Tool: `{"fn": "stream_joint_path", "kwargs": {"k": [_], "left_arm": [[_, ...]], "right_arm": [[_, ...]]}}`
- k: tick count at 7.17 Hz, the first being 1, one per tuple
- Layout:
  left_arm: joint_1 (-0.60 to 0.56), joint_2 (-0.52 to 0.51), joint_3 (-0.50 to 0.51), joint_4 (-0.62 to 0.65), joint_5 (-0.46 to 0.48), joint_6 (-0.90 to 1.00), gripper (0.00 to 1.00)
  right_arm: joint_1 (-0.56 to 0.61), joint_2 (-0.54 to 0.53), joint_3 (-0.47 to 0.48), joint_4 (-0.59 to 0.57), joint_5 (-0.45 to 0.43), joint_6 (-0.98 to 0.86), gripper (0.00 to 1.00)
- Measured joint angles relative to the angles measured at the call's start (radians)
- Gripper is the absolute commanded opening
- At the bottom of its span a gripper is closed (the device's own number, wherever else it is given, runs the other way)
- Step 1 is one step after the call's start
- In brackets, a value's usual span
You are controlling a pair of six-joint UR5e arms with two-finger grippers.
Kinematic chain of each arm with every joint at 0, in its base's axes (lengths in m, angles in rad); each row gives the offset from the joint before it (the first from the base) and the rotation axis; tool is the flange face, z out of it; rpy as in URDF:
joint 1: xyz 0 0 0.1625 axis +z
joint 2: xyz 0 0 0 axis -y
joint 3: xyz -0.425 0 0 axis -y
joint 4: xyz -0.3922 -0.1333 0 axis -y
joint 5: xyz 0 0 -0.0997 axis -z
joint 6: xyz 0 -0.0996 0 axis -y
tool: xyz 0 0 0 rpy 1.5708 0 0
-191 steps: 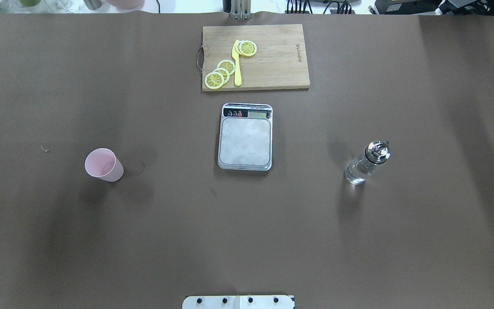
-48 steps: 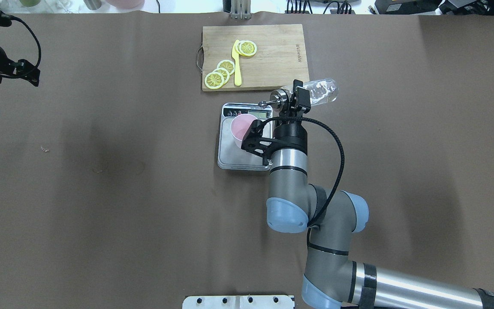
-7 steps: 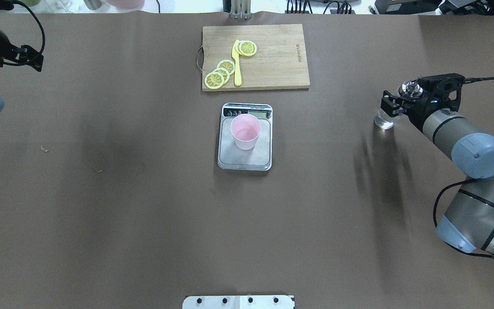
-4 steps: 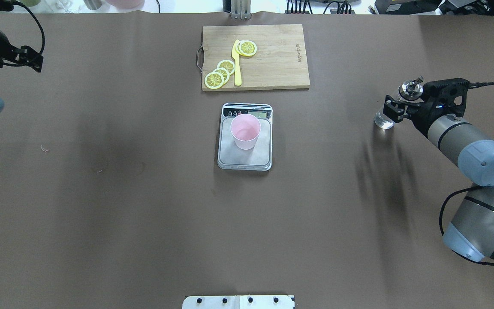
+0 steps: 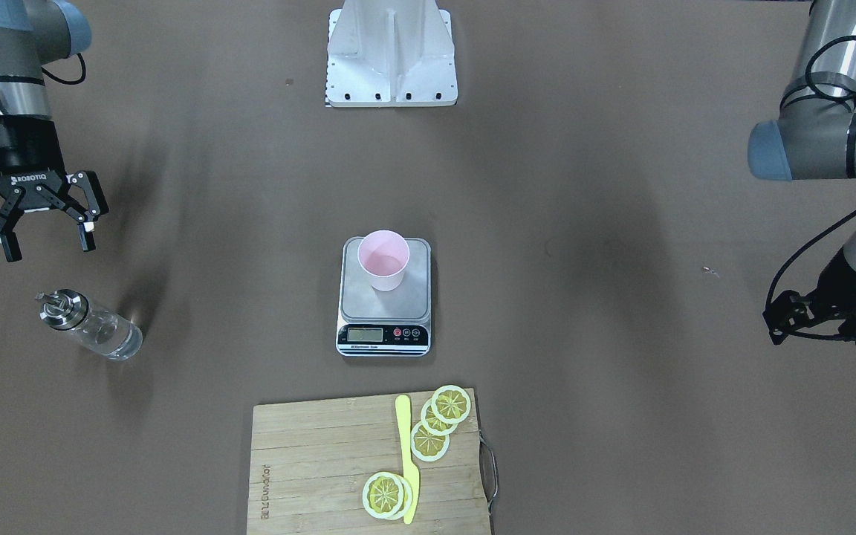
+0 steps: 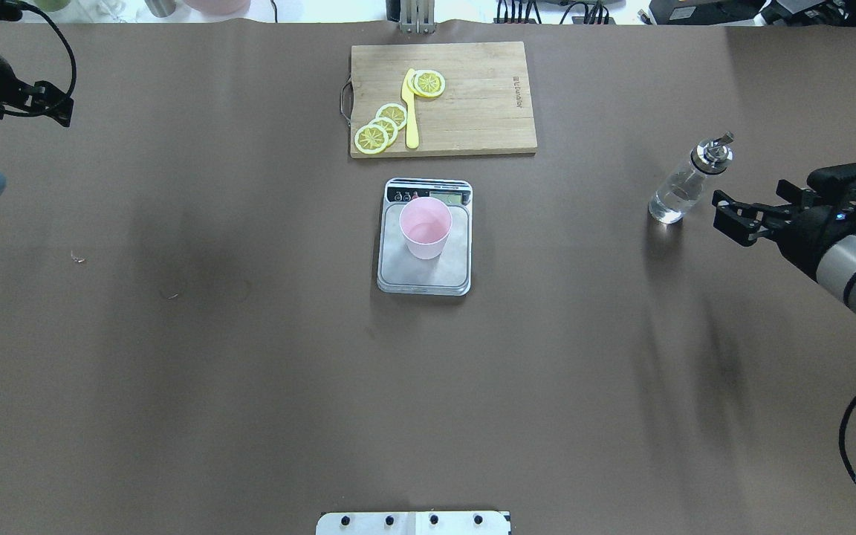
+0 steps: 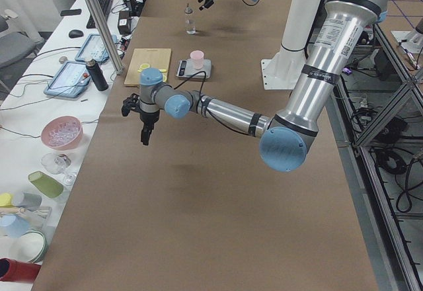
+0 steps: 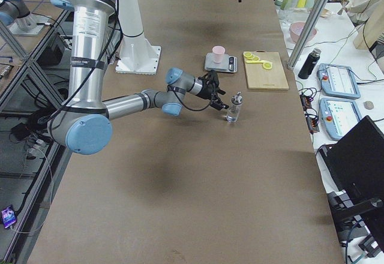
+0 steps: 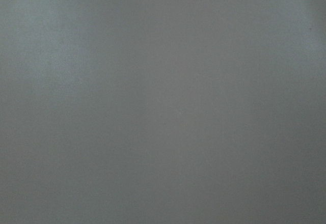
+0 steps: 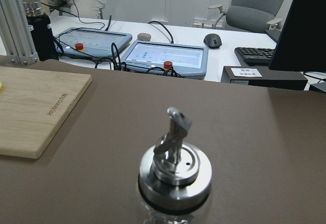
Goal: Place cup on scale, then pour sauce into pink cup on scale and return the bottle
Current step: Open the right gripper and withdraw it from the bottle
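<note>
The glass bottle (image 6: 684, 184) stands upright on the brown bench (image 6: 250, 371), at the right side of the overhead view and level with the top of the scale. Its long axis is vertical, with the base down and the silver pour-spout cap (image 10: 175, 164) on top. In the overhead view the little spout tip aims toward the upper right of the frame. Clear sauce (image 5: 112, 338) shows through the glass.

The right claw (image 6: 725, 215) hangs just to the right of the bottle in that view, clear of it. Its fingers (image 5: 10, 249) are spread wide with nothing between them. The right wrist camera looks down on the cap from close behind.

In the centre of the frame the pale pink cup (image 6: 425, 227) sits upright, mouth up, on the steel platform of the kitchen scale (image 6: 398, 271). The scale's display strip (image 5: 383, 335) faces the wooden cutting board (image 6: 480, 96). The board carries lemon slices (image 6: 382, 126) and a yellow knife (image 6: 411, 111).

The left claw (image 6: 45, 111) is far off at the upper left corner of the overhead view, well apart from everything. I cannot tell whether it is spread or closed. Its wrist camera shows only bare bench.
</note>
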Motion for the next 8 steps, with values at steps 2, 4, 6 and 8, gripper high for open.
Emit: {"fn": "stream_joint_path", "kwargs": {"k": [2,4,6,8], "left_arm": [[-0.001,0.002,-0.002,0.0,0.0,0.002,0.99],[-0.008,-0.001,-0.003,0.002,-0.001,0.003,0.99],[-0.044,-0.006,-0.006,0.008,-0.009,0.008,0.99],[-0.128,0.015,-0.006,0.011,-0.016,0.078,0.99]], "right_arm": [[0.042,-0.051,0.181,-0.138,0.094,-0.006,1.0],[0.305,0.05,0.195,-0.291,0.452,-0.054,1.0],[0.577,0.201,0.111,-0.494,0.799,-0.192,1.0],[0.732,0.264,0.037,-0.747,0.984,-0.453,1.0]]}}
